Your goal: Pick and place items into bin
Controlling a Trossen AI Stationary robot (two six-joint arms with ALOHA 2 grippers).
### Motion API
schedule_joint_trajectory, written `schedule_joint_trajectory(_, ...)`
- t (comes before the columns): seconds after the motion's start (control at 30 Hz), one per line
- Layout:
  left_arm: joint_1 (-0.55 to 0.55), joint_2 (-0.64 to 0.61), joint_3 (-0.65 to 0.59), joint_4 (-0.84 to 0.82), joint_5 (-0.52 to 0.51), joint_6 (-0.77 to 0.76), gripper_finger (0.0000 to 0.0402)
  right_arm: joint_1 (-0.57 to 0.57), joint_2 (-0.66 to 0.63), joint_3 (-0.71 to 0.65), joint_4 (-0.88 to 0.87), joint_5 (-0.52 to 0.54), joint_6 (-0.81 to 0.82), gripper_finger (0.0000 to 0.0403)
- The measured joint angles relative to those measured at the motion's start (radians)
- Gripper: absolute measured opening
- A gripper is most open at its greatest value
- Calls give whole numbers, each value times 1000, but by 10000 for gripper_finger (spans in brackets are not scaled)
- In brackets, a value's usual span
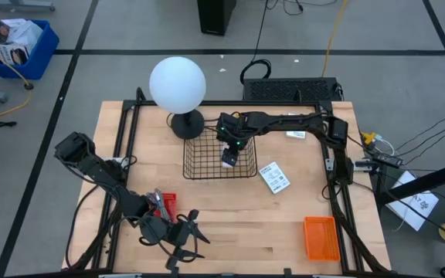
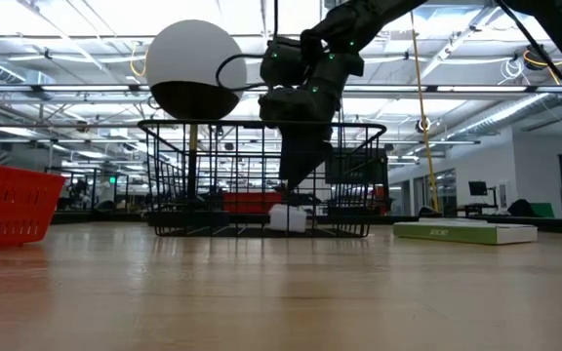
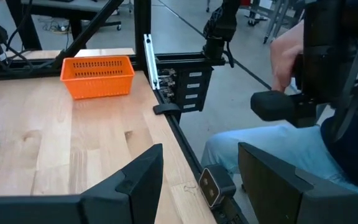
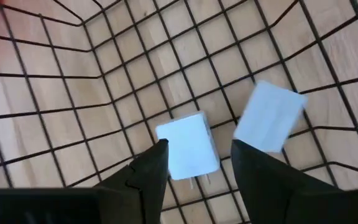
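A black wire basket (image 1: 207,154) stands mid-table in front of the white globe lamp (image 1: 178,83). My right gripper (image 4: 197,149) hangs open inside it, fingers pointing down. A small white block with metal prongs (image 4: 188,149) lies on the basket floor below the gap between the fingers. A second white block (image 4: 269,118) lies beside it. In the low view a block (image 2: 288,217) rests on the floor under the gripper (image 2: 296,190). Two flat white packets (image 1: 274,177) (image 1: 296,135) lie on the table right of the basket. My left gripper (image 3: 201,168) waits open near the table's near edge (image 1: 182,235).
An orange bin (image 1: 321,237) sits at the near right corner. A small red object (image 1: 167,205) lies beside my left arm. A person (image 3: 278,143) sits just beyond the table edge in the left wrist view. Bare wood lies between the basket and the near edge.
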Motion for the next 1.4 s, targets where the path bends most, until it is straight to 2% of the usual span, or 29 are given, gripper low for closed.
schedule_joint_trajectory(0.17,0,0,0,-2,0,-1,212,0,-55,0,-13,0,0,164)
schedule_joint_trajectory(0.4,0,0,0,-7,-1,-18,212,50,-217,0,-207,-3,5,157)
schedule_joint_trajectory(0.5,0,0,0,-9,-1,-25,212,109,-298,-7,-297,25,41,149)
schedule_joint_trajectory(0.6,1,0,0,-8,-25,-52,212,187,-391,-52,-316,60,118,134)
schedule_joint_trajectory(0.67,6,0,0,-4,-35,-53,212,241,-455,-100,-317,63,185,118)
schedule_joint_trajectory(0.77,18,0,0,11,-44,-60,208,335,-543,-187,-318,139,298,83)
schedule_joint_trajectory(0.83,28,2,0,15,-44,-68,191,396,-604,-252,-317,200,379,55)
schedule_joint_trajectory(0.93,38,13,0,21,-44,-68,145,475,-685,-361,-299,300,528,11)
schedule_joint_trajectory(1.03,53,13,-1,26,-19,-69,82,521,-739,-488,-211,350,631,8)
schedule_joint_trajectory(1.13,73,13,0,28,8,-70,18,528,-761,-612,-89,344,697,4)
schedule_joint_trajectory(1.2,85,13,3,41,9,-71,11,508,-759,-684,-9,343,703,1)
schedule_joint_trajectory(1.27,99,13,4,76,-7,-71,20,479,-750,-741,47,329,707,3)
schedule_joint_trajectory(1.4,145,13,4,135,-6,-79,37,426,-745,-835,40,290,748,1)
